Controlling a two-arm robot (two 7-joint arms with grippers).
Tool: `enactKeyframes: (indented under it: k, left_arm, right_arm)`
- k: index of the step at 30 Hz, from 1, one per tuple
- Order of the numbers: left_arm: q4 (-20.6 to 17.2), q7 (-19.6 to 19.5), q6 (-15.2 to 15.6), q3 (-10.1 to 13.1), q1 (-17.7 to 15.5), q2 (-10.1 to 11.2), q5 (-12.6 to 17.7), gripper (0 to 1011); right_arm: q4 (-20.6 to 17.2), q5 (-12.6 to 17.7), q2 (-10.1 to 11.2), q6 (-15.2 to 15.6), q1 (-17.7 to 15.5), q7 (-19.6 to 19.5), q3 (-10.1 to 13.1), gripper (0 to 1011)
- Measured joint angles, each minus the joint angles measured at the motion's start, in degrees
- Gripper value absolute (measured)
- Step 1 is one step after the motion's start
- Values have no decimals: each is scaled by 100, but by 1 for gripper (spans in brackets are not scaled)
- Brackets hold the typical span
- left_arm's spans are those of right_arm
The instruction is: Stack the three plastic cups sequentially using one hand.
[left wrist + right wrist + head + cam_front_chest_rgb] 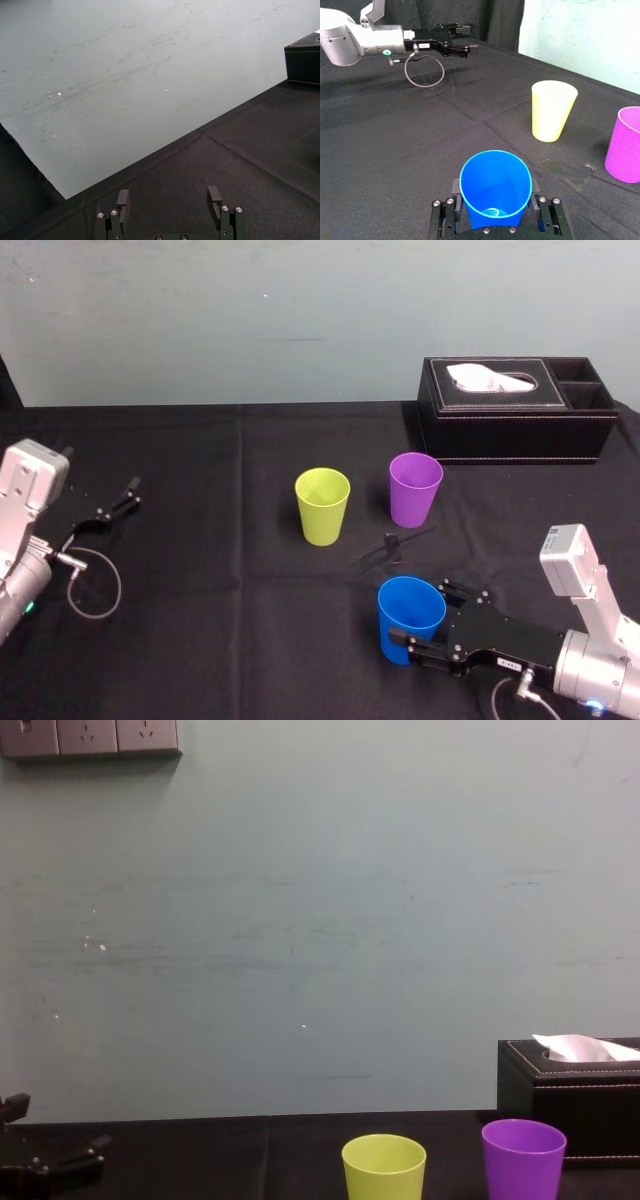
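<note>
Item 1: the right gripper (425,625) is reaching in from the near right, its two fingers pinching the blue cup (405,605) by the sides. I am seeing that cup upright, mouth open. I cannot tell whether its base is touching the black table (200,620).

Item 2: the yellow-green cup (322,505) is standing upright at mid-table.

Item 3: the purple cup (414,488) is standing upright just to its right, apart from it, in front of the black tissue box (515,425).

Item 4: the left gripper (132,492) is idling over the far left of the table, fingers spread, gripping nothing.
</note>
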Motion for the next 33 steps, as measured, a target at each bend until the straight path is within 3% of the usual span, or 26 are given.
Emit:
enactKeyframes:
  k: [27,33]
  left_arm:
    - [0,0,0,0,0,0,0,1010]
    - [0,0,0,0,0,0,0,1010]
  right_arm:
    - [-6,8,4,2,-6,7,5,724]
    - [-157,45,14,76,-64,-95,70,724]
